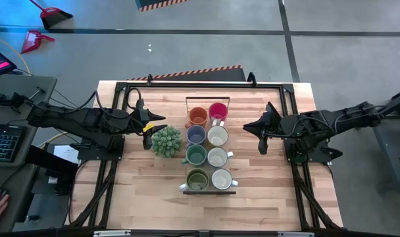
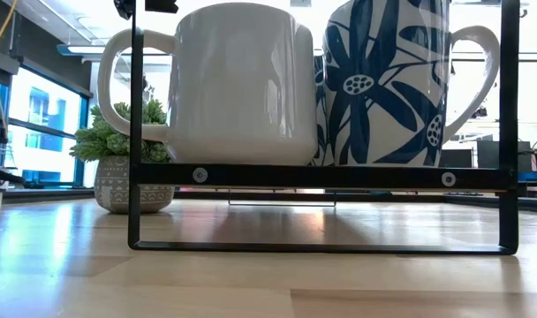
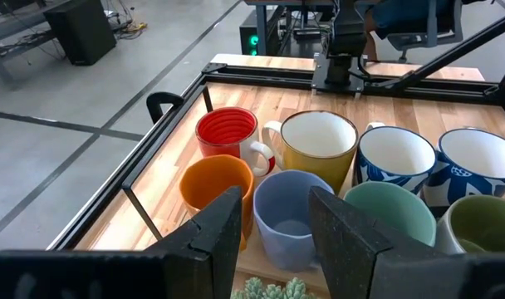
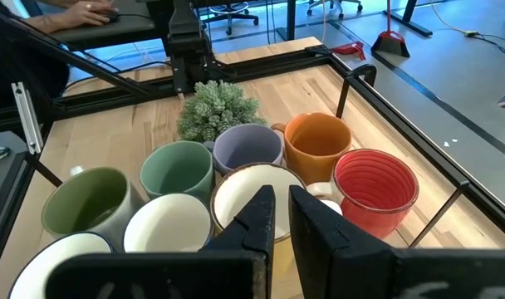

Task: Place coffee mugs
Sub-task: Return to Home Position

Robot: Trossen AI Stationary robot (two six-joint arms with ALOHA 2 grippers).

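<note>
1. We see the left end effector [image 1: 154, 130] hanging above the bench [image 1: 141, 191]. Its fingers [image 3: 219, 237] are apart and nothing sits between them.
2. The right end effector [image 1: 254, 127] hangs over the opposite side of the bench. Its fingers [image 4: 319, 224] are drawn almost together, leaving only a thin slit, and they grip nothing.
3. Between the two end effectors, apart from both, stands a black wire rack [image 1: 208, 191]. It holds all eight mugs upright in two rows of four.
4. In the row on the left end effector's side we find the orange mug [image 1: 198, 116], the lavender mug [image 1: 196, 134], the teal mug [image 1: 196, 155] and the olive mug [image 1: 197, 179].
5. In the row on the right end effector's side we find the pink-red mug [image 1: 218, 110], then the first white mug [image 1: 218, 136], the second white mug [image 1: 217, 157] and the third white mug [image 1: 222, 179].
6. A potted plant [image 1: 166, 141] stands just ahead of the left end effector's fingertips. It is outside the rack, beside the lavender and teal mugs.
7. From bench height, the olive mug shows a plain white outer wall. The third white mug shows blue flowers. They sit side by side on the rack's raised bar with their handles pointing outward.
</note>
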